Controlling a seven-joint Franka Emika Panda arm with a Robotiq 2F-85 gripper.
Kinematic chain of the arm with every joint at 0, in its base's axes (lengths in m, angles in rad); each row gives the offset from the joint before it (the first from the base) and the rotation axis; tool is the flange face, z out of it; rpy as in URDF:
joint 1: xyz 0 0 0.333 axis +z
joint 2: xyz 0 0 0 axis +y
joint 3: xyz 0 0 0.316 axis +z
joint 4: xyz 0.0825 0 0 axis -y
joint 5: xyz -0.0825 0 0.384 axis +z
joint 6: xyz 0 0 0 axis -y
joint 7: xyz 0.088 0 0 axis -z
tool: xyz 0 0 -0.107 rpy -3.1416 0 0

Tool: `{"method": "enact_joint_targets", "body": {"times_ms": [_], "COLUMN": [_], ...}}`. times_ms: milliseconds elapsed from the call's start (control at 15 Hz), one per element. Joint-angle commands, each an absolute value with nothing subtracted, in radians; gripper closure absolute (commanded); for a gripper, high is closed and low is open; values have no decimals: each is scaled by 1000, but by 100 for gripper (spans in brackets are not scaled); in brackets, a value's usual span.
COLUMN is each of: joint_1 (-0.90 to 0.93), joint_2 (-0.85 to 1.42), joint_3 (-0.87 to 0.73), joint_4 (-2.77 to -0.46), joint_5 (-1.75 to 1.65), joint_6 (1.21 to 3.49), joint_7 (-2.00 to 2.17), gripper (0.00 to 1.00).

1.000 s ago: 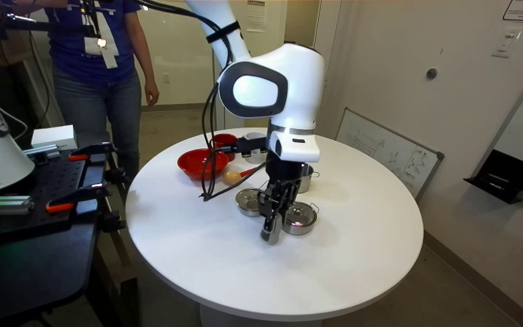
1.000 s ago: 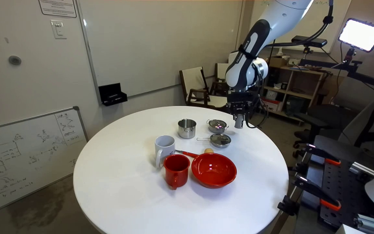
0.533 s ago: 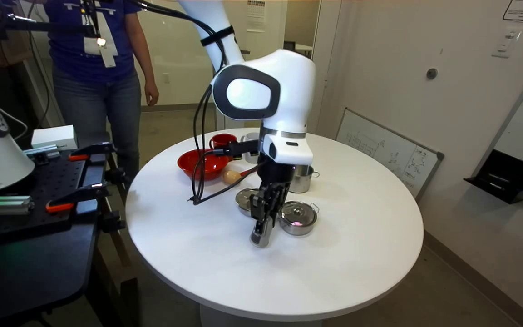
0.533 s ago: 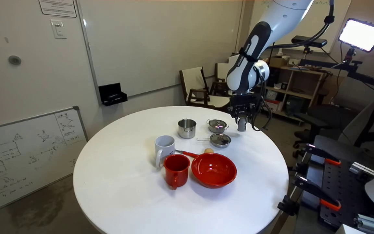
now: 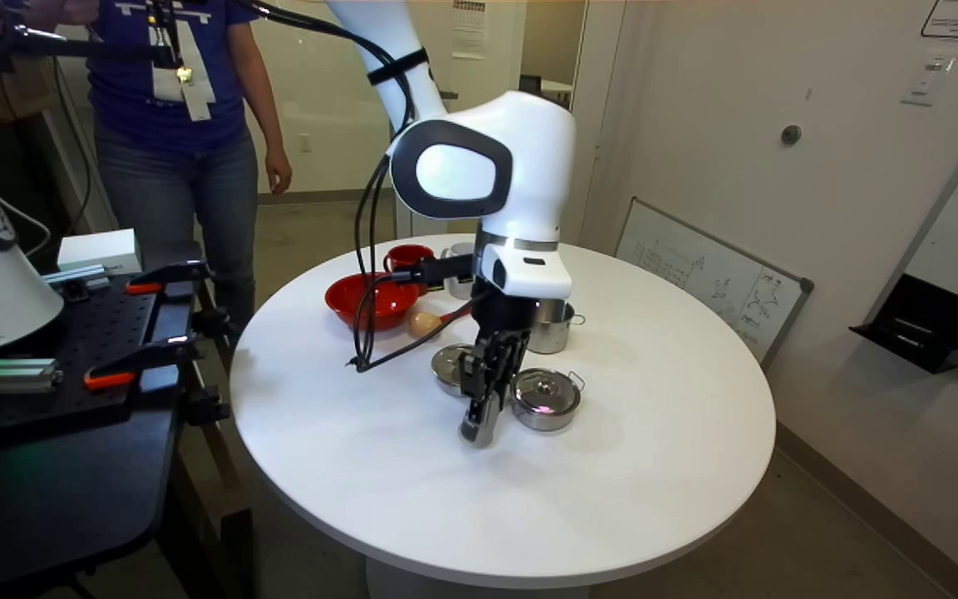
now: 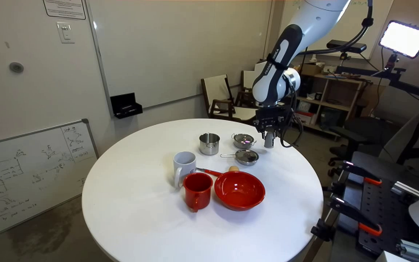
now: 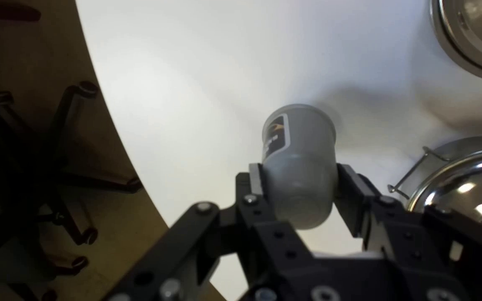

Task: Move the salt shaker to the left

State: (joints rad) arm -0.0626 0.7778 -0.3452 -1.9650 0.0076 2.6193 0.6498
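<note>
1. Currently, the gripper (image 7: pixel 301 180) is drawn in as far as the salt shaker (image 7: pixel 300 163) lets it, its pads (image 7: pixel 256 179) pressed against 2 sides of the grey, slightly tapered body
2. On the shaker's side, a dark label (image 7: pixel 276 136) bears an orange mark; its lettering is too blurred to read
3. In an exterior view, the salt shaker (image 5: pixel 480 423) sits tilted at the fingertips, just beside a lidded steel pot (image 5: pixel 545 408); I cannot tell whether its lower end touches the round white table (image 5: pixel 595 507)
4. Nearby rests a lidded steel pan (image 6: pixel 247 157), its wire handle sticking out, and an open steel cup (image 6: pixel 206 149) stands farther from the gripper
5. Well apart from the shaker, a red bowl (image 6: pixel 238 202), a red mug (image 6: pixel 200 196) and a white mug (image 6: pixel 187 164) stand grouped near each other
6. Between the pan and the red bowl lies a rounded tan piece (image 6: pixel 234 168), with a red handle (image 6: pixel 213 173) beside it
7. Beyond the table, a person (image 5: pixel 171 162) in a blue T-shirt and jeans stands with 1 arm hanging down
</note>
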Motion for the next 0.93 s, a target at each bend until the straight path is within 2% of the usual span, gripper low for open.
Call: {"method": "enact_joint_targets", "body": {"times_ms": [0,867], "joint_1": [-22,214], "joint_2": [773,666], "joint_3": [-340,-414], "joint_4": [-1997,-2207], "joint_5": [30,22], "joint_6": [2686,2755], "joint_7": [671,1003], "gripper": [81,81]}}
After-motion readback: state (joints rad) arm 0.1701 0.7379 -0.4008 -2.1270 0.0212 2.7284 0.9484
